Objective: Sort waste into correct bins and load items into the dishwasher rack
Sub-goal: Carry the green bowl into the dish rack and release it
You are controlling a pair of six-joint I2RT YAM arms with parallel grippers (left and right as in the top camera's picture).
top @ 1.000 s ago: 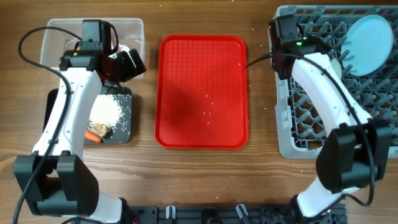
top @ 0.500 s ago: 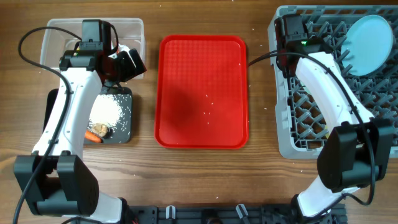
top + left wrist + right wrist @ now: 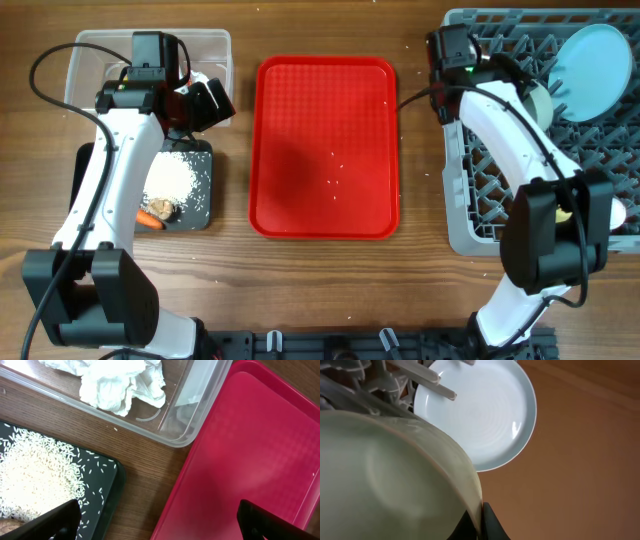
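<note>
**Q:** Right wrist view: what are the right fingers (image 3: pixel 492 527) doing?

**A:** They are pinching the rim of a pale bowl (image 3: pixel 385 470) over the dishwasher rack (image 3: pixel 455 200), beside the plate (image 3: pixel 480 410). The left fingers (image 3: pixel 50 520) are hanging spread and empty. It is probably worth easing the bowl down between the pegs (image 3: pixel 437 385) before letting go.

Tissue (image 3: pixel 122 382) in tub (image 3: pixel 200 405), rice (image 3: pixel 35 477) on tray (image 3: pixel 114 491)

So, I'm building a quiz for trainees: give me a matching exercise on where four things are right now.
Things:
1 tissue
2 rice
3 plate
4 bowl

Places:
A propped in the grey rack, nothing gripping it
B rim gripped by the right hand
C in the clear tub
D on the black tray

Pairs: 1-C, 2-D, 3-A, 4-B
</note>
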